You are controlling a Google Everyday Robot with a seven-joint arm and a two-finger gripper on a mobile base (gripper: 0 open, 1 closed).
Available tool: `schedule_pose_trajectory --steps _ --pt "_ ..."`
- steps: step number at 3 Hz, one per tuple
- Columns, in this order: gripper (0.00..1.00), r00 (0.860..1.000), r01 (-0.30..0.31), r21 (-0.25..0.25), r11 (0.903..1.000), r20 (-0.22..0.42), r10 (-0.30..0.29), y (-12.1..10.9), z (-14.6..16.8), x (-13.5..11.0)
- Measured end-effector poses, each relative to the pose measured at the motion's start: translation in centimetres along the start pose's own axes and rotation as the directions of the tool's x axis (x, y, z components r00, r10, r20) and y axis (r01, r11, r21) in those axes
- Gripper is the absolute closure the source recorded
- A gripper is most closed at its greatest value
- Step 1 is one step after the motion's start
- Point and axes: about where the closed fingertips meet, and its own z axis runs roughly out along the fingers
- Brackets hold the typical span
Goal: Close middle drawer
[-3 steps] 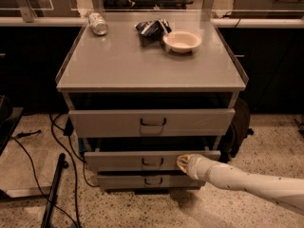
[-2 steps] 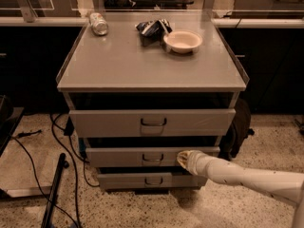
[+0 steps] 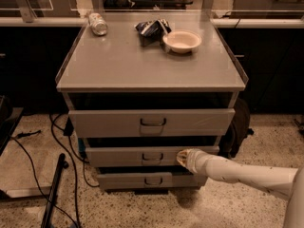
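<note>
The grey cabinet has three drawers. The middle drawer (image 3: 123,156) is a low wide grey front with a small dark U-shaped handle (image 3: 152,156) at its centre; it stands only slightly out from the cabinet. My gripper (image 3: 182,157) comes in from the lower right on a white arm (image 3: 237,171), and its tip rests against the middle drawer's front, just right of the handle. The top drawer (image 3: 151,122) juts out a little further. The bottom drawer (image 3: 151,180) sits below.
On the cabinet top (image 3: 142,65) lie a can (image 3: 98,24) on its side, a dark crumpled bag (image 3: 152,29) and a white bowl (image 3: 182,41). Black cables (image 3: 66,151) and a dark pole (image 3: 53,194) lie on the speckled floor at left. A dark bag (image 3: 236,129) stands at right.
The middle drawer has slid back into the cabinet with my gripper against its front. The arm has moved forward with it.
</note>
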Motion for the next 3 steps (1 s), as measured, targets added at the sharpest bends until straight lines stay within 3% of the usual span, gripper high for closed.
schedule_pose_trajectory --steps 1,2,3 --pt "1.00 1.000 -0.021 -0.042 0.9989 -0.003 0.021 0.0 -1.3 -0.1" --pt "1.00 0.997 -0.070 -0.176 0.9818 0.012 0.074 3.6 -3.3 -0.2" --pt "1.00 0.985 -0.163 -0.340 0.9263 0.005 0.175 9.3 -6.6 0.3"
